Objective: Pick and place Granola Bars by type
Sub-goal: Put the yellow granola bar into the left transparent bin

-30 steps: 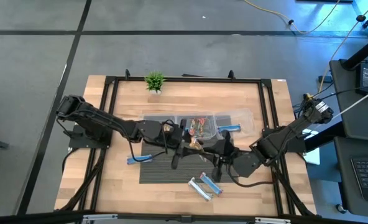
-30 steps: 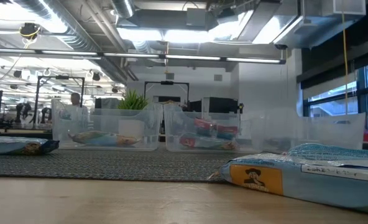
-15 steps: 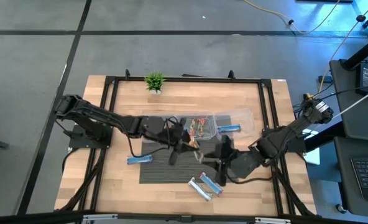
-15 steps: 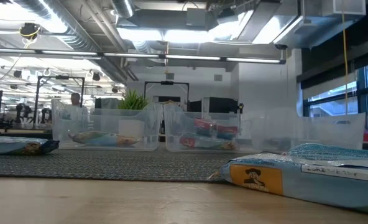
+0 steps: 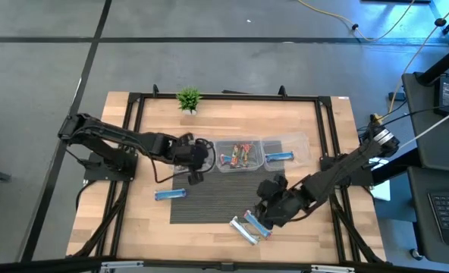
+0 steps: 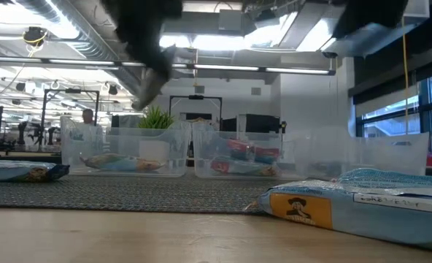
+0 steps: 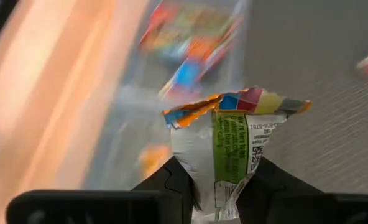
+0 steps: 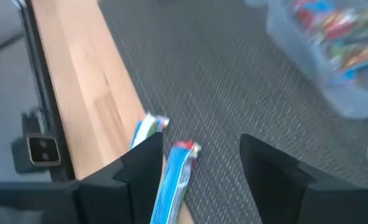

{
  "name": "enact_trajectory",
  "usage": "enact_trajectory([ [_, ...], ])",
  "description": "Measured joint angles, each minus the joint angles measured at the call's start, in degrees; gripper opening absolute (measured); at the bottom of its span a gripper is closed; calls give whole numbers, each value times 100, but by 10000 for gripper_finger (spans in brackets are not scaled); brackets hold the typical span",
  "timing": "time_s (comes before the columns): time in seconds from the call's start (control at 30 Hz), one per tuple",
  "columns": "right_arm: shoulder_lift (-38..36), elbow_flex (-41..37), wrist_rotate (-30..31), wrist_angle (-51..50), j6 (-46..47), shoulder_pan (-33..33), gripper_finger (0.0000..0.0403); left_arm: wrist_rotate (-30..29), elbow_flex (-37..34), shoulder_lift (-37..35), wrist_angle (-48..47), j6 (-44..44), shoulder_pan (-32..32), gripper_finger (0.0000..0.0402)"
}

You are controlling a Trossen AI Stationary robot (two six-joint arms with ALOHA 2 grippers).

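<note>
Bars being sorted at the bins

Left gripper (image 7: 212, 186) is clenched on a multicoloured bar (image 7: 230, 146), whose crimped end sticks out past the dark fingers (image 7: 165, 183). From above, this gripper (image 5: 194, 161) hangs over the left bin (image 5: 185, 145), at the far edge of the grey mat (image 5: 209, 205).

Right gripper (image 8: 199, 165) has its jaws spread, with nothing between them. It hovers above two blue bars: one (image 8: 173, 177) lies just under the gap, the other (image 8: 148, 129) just beside it, near the mat's edge and the wooden table (image 8: 87, 106). From above, the right gripper (image 5: 268, 206) sits by the mat's near right corner, close to that pair of bars (image 5: 252, 226).

One more blue bar (image 5: 170, 194) lies across the mat's left edge, partly on the table. The middle bin (image 5: 240, 155) holds several red and multicoloured bars. The right bin (image 5: 287, 146) holds a blue bar (image 5: 279, 157).

In the low view the clear bins (image 6: 125, 150) stand in a row behind the mat, and a blue bar (image 6: 355, 204) lies close in the foreground. A small green plant (image 5: 188, 98) stands at the table's far side.
</note>
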Motion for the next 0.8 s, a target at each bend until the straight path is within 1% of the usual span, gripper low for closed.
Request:
enact_trajectory([
  [0.1,347,0,-444,55,13,4,215,-257,-2,112,-545,-100,124,76],
  [0.3,1018,0,-1200,145,281,4,215,-93,-2,376,-692,-8,388,76],
  [0.43,1360,-2,-1343,166,310,2,215,-99,1,642,-1009,88,588,75],
  [0.53,1561,-2,-1500,215,300,2,215,70,1,810,-1057,134,693,77],
  [0.8,1877,-4,-1819,683,75,2,215,51,1,1180,-1030,359,736,81],
])
